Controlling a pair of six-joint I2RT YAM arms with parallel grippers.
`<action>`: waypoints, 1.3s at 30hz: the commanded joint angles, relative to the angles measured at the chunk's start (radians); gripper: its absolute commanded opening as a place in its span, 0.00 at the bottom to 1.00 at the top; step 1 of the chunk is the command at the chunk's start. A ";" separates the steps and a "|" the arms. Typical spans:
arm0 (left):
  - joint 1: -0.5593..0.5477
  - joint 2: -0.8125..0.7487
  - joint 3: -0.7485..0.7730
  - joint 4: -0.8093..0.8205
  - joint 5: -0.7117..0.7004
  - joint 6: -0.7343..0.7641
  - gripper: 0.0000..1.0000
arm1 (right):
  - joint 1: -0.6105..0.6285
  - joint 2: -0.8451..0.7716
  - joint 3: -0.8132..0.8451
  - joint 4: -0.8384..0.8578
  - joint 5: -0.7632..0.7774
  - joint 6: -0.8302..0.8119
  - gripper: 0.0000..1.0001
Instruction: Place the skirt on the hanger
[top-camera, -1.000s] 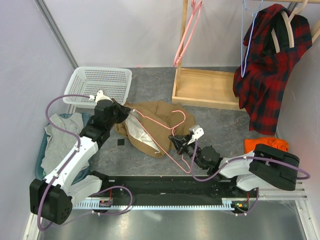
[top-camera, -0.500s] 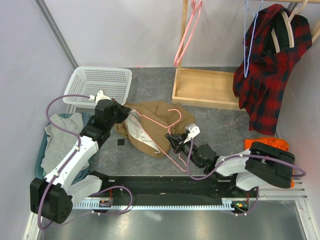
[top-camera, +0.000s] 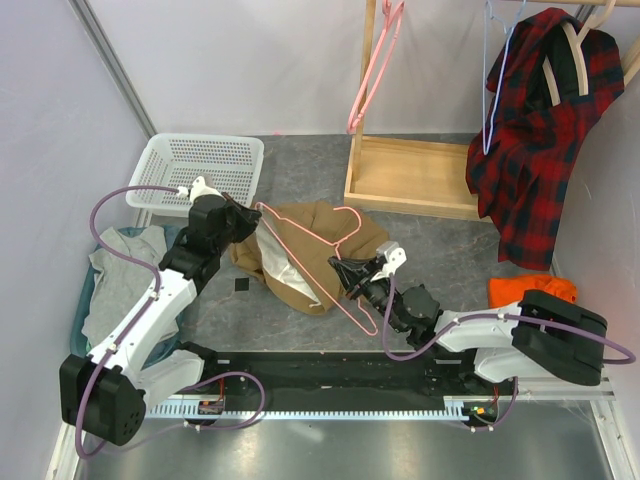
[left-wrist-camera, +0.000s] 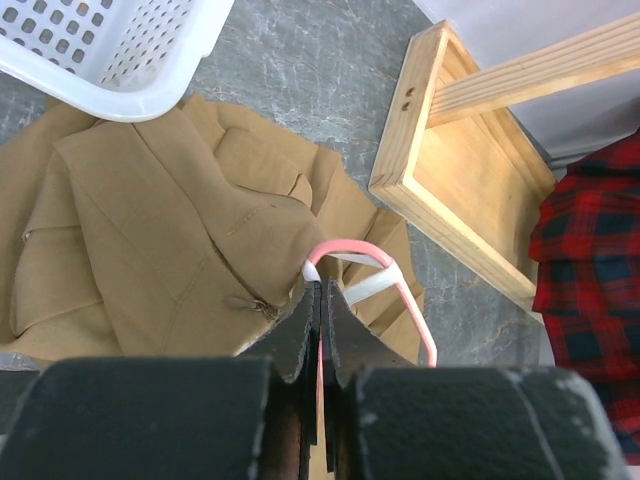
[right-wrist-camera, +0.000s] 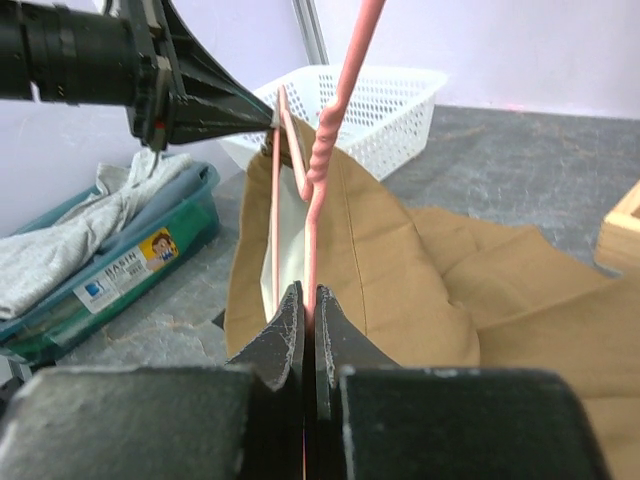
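Skirt (top-camera: 300, 228) crumpled on table (top-camera: 430, 250) mid-scene, just right of white basket (top-camera: 200, 165), its left edge lifted. Hanger (right-wrist-camera: 322, 165) tilted above it. Left gripper (left-wrist-camera: 320, 290) jaws clamped on hanger's far-left end; right gripper (right-wrist-camera: 308, 295) jaws clamped on its shoulder beside the hook's neck

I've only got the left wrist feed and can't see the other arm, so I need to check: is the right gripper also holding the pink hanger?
Observer: Yes, the right gripper is shut on the hanger frame, beside the hook's neck.
Operator: Is the skirt on it?
Observer: Only one edge of the skirt rises to the left gripper's tips; the rest lies on the table.
Operator: Anything beside the left arm?
Observer: A teal bin holding a grey garment.
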 joint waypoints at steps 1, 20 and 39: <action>0.002 -0.008 0.045 0.003 0.025 -0.004 0.02 | 0.002 0.022 0.073 0.168 -0.019 -0.012 0.00; 0.002 0.032 0.090 0.026 0.374 0.160 0.02 | 0.002 0.154 0.187 0.163 -0.012 -0.029 0.00; 0.001 -0.069 0.157 -0.163 0.285 0.275 0.77 | 0.003 0.110 0.157 0.197 0.019 -0.032 0.00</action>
